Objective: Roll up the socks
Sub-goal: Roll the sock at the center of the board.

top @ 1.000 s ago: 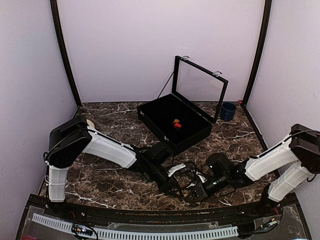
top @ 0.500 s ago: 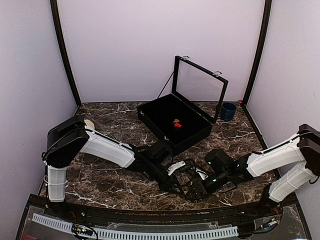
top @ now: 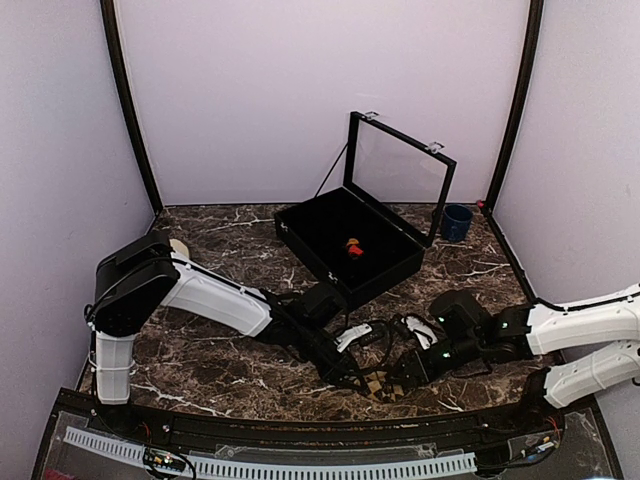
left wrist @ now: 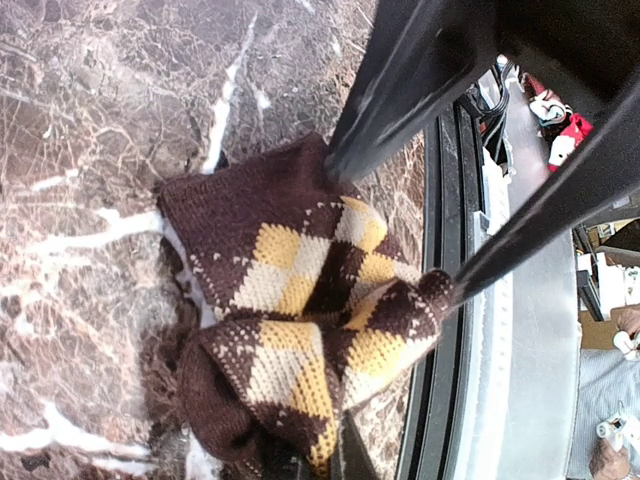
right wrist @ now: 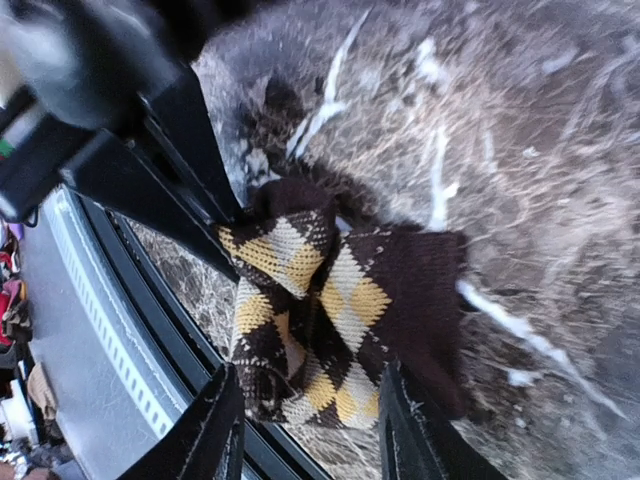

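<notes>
The tan-diamond sock [top: 377,386] lies partly folded near the table's front edge; it fills the left wrist view [left wrist: 290,300] and the right wrist view [right wrist: 340,310]. My left gripper [top: 358,380] is shut on the folded end of the sock [left wrist: 318,462]. My right gripper [top: 395,383] is open, with its fingers [right wrist: 205,430] raised off the sock and nothing between them. The red-and-orange sock [top: 352,247] sits as a small bundle inside the black box [top: 300,235].
The black box stands at the back middle with its glass lid [top: 400,170] raised. A blue cup [top: 457,221] stands to its right. The black rail of the table's front edge [left wrist: 440,420] runs right beside the sock.
My right arm has stretched out lower and its wrist has swung to the right, while its gripper has opened and lifted off the sock. The left arm has hardly moved.
</notes>
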Action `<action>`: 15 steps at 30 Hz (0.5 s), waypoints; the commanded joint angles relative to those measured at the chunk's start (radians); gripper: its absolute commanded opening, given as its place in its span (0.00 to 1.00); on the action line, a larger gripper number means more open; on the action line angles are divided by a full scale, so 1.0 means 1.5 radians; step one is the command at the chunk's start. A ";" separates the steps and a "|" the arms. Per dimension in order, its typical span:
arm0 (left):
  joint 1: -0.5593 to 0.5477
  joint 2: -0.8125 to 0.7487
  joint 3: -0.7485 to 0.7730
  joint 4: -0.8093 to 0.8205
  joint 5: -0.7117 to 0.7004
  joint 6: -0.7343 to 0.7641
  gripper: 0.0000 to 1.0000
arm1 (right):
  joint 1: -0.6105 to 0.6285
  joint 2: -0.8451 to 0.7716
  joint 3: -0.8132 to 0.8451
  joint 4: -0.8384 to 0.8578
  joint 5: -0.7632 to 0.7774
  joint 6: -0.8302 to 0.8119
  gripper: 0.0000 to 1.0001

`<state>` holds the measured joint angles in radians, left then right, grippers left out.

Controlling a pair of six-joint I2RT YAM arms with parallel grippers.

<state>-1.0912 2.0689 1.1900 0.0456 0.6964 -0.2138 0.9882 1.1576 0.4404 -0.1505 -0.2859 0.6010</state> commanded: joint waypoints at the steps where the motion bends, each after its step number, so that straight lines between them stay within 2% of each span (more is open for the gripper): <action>1: -0.006 0.025 0.005 -0.084 -0.007 -0.004 0.00 | 0.008 -0.052 -0.003 -0.033 0.074 -0.018 0.43; 8: -0.004 0.044 0.041 -0.119 0.011 -0.001 0.00 | 0.080 -0.084 0.017 -0.094 0.192 -0.021 0.44; 15: 0.001 0.067 0.084 -0.174 0.024 0.015 0.00 | 0.220 -0.015 0.096 -0.161 0.367 -0.013 0.44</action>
<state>-1.0912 2.1223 1.2961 -0.0784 0.7410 -0.2131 1.2274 1.0859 0.5003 -0.3321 0.0666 0.5800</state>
